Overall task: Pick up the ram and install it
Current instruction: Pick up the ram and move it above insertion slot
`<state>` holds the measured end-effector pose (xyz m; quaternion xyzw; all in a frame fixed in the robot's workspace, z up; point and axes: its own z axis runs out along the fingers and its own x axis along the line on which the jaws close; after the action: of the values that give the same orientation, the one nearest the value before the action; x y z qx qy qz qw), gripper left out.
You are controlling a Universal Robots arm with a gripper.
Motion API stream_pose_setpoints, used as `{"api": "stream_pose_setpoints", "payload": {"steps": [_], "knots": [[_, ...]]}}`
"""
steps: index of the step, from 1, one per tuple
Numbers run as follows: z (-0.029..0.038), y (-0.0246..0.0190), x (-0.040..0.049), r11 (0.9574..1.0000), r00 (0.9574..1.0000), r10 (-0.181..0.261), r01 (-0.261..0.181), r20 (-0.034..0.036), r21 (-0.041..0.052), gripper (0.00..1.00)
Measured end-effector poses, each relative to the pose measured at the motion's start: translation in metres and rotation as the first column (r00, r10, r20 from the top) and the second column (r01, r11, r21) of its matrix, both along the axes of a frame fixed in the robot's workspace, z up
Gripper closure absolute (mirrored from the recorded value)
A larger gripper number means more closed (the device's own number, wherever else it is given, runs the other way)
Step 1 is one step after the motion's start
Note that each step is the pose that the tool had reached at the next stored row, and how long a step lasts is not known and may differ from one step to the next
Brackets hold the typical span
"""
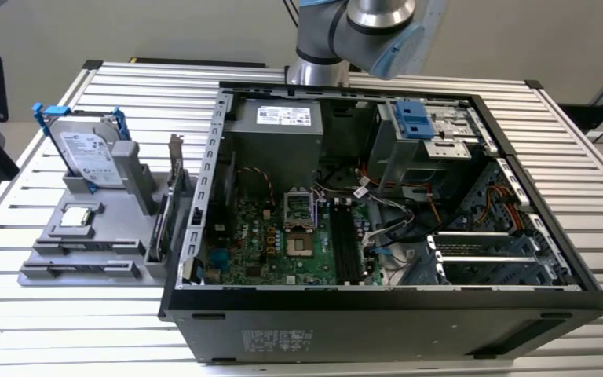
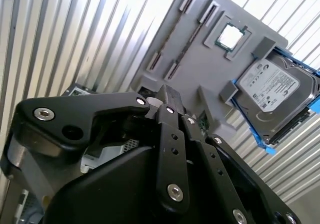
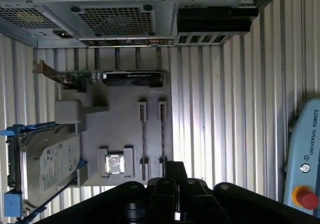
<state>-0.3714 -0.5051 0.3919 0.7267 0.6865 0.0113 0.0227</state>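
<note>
Barely under way: the end effector (image 3: 176,170) hangs above the grey holder (image 3: 125,119), and the ram is not yet picked.

Its fingers look clenched together with nothing between them in the first wrist view, and they hover clear of the ram (image 3: 162,136). The ram stands on edge in one of the holder's two long slots; the slot beside it seems to hold a similar strip. The holder also carries a processor chip (image 3: 114,163) in a square pocket, a hard drive (image 3: 47,164) in a blue frame, and a dark expansion card (image 3: 115,77) along the side nearest the computer case (image 1: 385,330). That case lies open on the slatted tabletop (image 3: 225,109), and its black memory slots (image 1: 345,243) look unfilled, so both the pick and the install appear left to do.
</note>
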Motion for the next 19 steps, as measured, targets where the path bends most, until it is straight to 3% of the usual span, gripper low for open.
{"api": "stream_pose_setpoints", "payload": {"steps": [8,13,14,19], "knots": [[0.0,0.0,-0.0004,0.9984,0.9984,-0.056,0.056,0.0001,0.0,1.0],[0.0,0.0,-0.0005,0.9983,0.9983,-0.057,0.057,0.0,0.0,1.0],[0.0,0.0,-0.0004,0.9983,0.9983,-0.058,0.058,0.0,0.0,0.0],[0.0,0.0,-0.0005,0.9983,0.9983,-0.059,0.059,0.0,0.0,0.0]]}}
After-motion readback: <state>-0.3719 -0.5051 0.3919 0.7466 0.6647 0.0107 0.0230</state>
